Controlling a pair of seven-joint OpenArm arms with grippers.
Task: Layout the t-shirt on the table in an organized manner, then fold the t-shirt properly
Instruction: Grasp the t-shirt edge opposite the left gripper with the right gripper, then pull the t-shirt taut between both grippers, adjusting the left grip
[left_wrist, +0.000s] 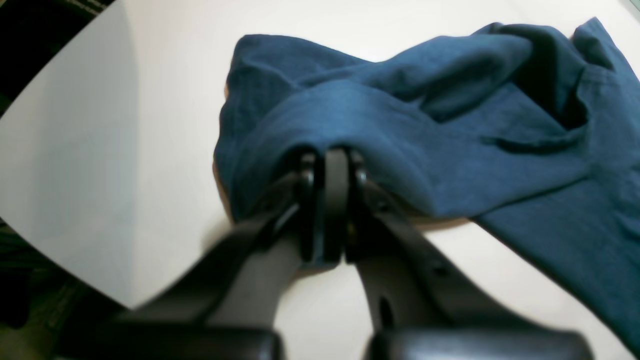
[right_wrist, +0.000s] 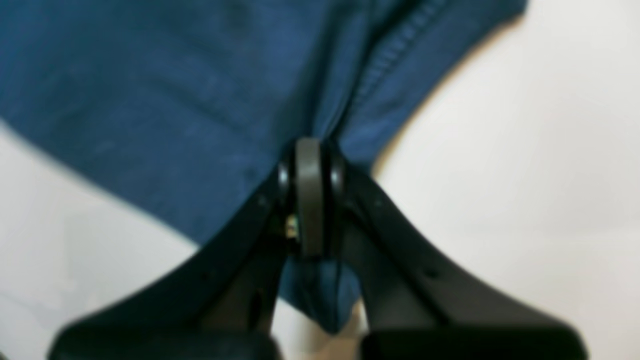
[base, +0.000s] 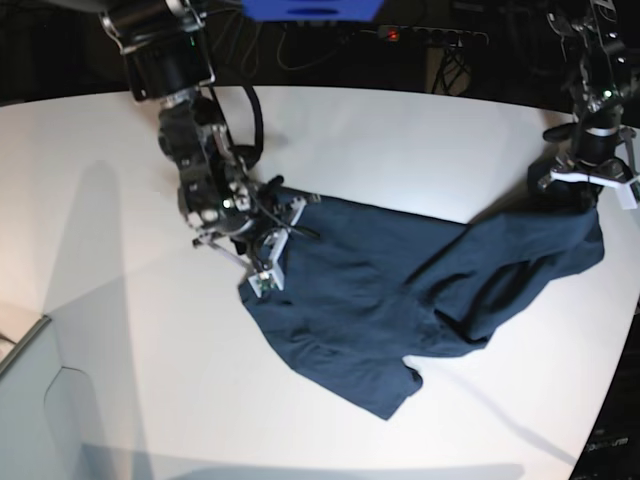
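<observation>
The dark navy t-shirt (base: 380, 290) lies crumpled and partly spread across the white table (base: 400, 140). My right gripper (base: 262, 275), on the left of the base view, is shut on the shirt's left edge. Up close in the right wrist view, the right gripper (right_wrist: 311, 155) pinches a fold of the t-shirt (right_wrist: 175, 100) beside a stitched hem, low over the table (right_wrist: 525, 175). My left gripper (base: 590, 195) is shut on the shirt's right end near the table's right edge. In the left wrist view, the left gripper (left_wrist: 330, 165) holds a bunched ridge of the t-shirt (left_wrist: 450, 150) raised off the table (left_wrist: 150, 100).
A pale box (base: 30, 380) sits at the table's front left corner. A power strip (base: 430, 35) with a red light lies beyond the far edge. The curved table edge (base: 620, 400) runs close by the left arm, with dark floor past it.
</observation>
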